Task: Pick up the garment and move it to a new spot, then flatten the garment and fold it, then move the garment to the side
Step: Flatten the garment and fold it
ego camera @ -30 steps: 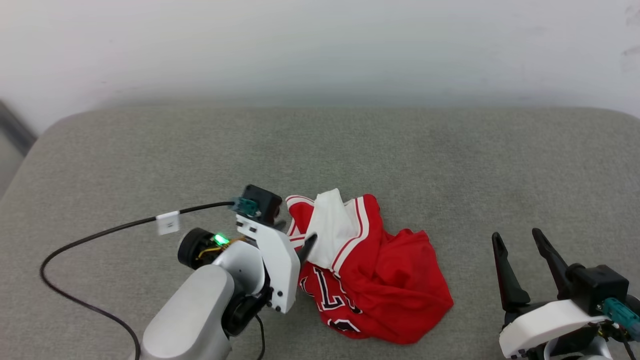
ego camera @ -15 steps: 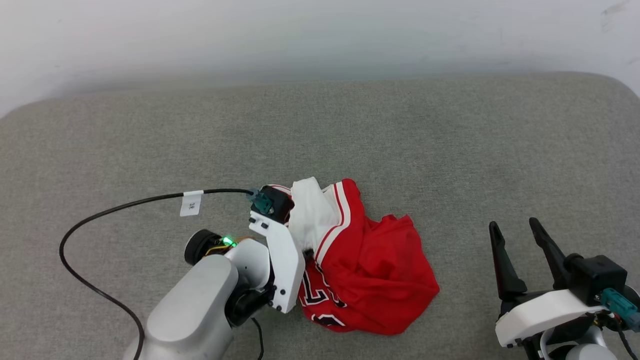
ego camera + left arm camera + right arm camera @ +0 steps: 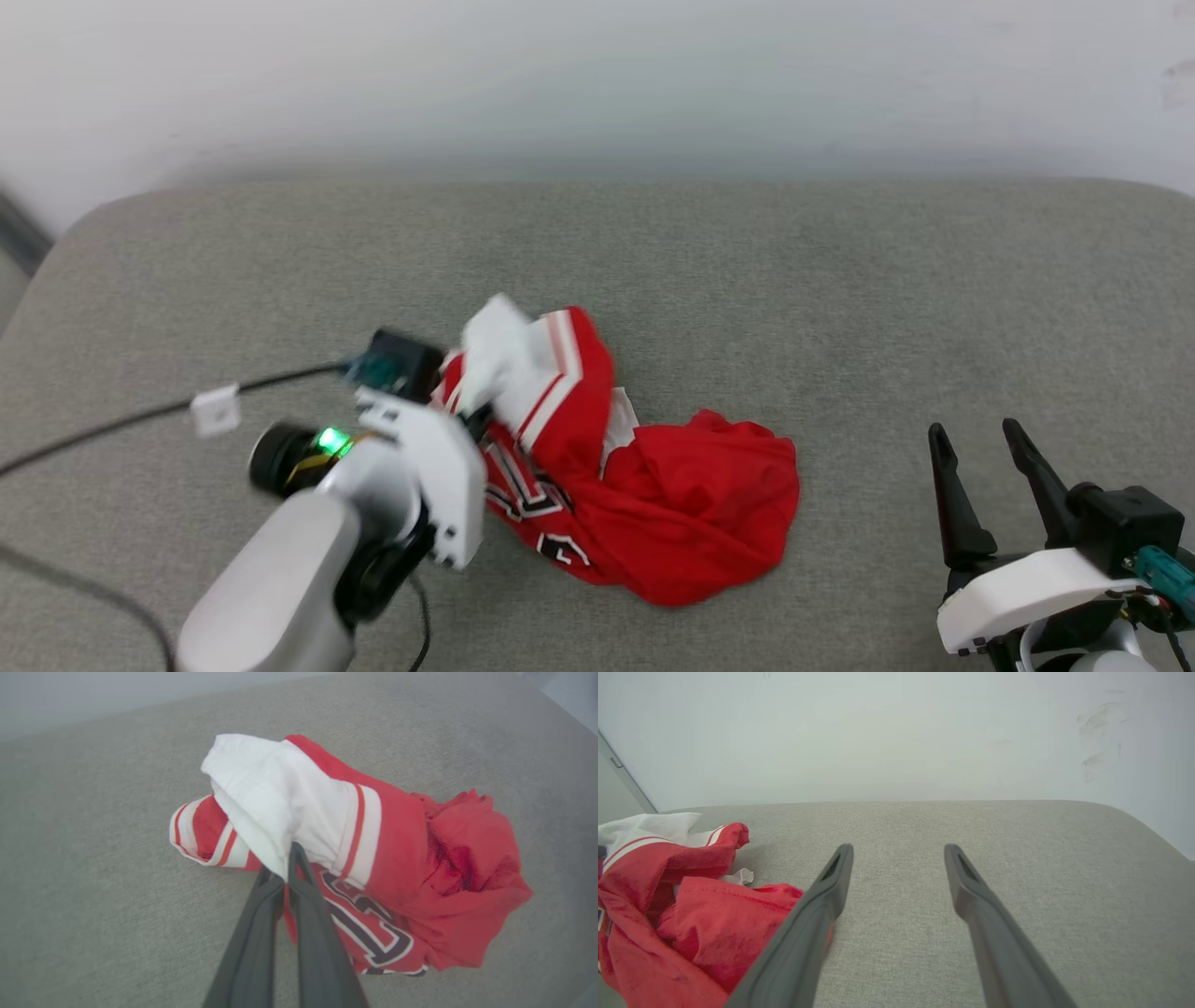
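The left gripper (image 3: 283,865) has its two dark fingers clenched on a fold of the white sleeve (image 3: 271,798), a pinch on the top layer that seems meant to lift the red shirt (image 3: 672,504) for carrying. The shirt lies bunched on the grey cushion (image 3: 794,271), left of centre, sleeve end raised; well to its right the right gripper (image 3: 974,431) rests with fingers spread, holding nothing

The garment (image 3: 681,509) is thin, soft, matt cloth. Beneath the garment, the grey cushion (image 3: 840,280) is coarse-woven matt fabric. Touching the garment, the left gripper (image 3: 281,865) looks smooth, dark, matt plastic.
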{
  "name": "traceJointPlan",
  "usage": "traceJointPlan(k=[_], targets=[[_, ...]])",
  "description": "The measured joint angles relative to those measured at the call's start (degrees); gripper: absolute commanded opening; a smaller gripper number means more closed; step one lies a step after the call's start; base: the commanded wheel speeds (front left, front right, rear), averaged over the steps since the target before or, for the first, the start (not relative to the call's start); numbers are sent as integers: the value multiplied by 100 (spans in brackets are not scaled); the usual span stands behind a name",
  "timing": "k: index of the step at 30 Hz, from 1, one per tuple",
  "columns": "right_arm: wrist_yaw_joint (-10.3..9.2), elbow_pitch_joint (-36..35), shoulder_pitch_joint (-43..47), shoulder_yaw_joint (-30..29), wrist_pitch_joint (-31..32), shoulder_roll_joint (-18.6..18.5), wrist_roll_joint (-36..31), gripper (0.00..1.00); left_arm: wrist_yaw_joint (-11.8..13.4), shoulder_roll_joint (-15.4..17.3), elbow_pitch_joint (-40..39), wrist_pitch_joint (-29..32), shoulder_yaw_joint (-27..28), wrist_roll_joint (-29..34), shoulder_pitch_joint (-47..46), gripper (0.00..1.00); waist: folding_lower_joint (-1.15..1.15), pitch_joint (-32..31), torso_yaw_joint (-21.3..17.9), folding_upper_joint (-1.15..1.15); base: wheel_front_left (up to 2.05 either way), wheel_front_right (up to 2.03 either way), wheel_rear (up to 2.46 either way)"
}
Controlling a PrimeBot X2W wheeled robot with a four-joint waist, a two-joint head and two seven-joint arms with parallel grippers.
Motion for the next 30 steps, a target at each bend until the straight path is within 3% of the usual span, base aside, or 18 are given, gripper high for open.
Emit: traceJointPlan(k=[5,11,12,13,14,21,30], targets=[[0,-7,37,0,5,0,23,100,525,267,-205,-118,455,-454,1238,0,0,-90,149,0,0,0,0],[0,-34,79,1,64,0,-2,100,915,299,-111,-263,811,-920,2361,0,0,-150,236,0,0,0,0],[0,-37,95,-1,70,0,-5,100,947,300,-103,-282,840,-964,2453,33,-1,-164,245,0,0,0,0],[0,-43,100,-3,78,0,-9,100,966,298,-109,-300,861,-990,2522,76,-1,-181,254,0,0,0,0],[0,-57,101,-8,86,0,-25,100,995,297,-121,-361,872,-987,2568,100,-1,-198,262,0,0,0,0],[0,-137,172,-52,178,0,-88,100,1159,259,-382,-988,905,-699,2668,100,-1,-371,280,0,0,0,0],[0,-260,219,-99,278,0,-200,100,1287,242,-1023,-2413,706,359,2162,100,-1,-500,272,0,0,0,0]])
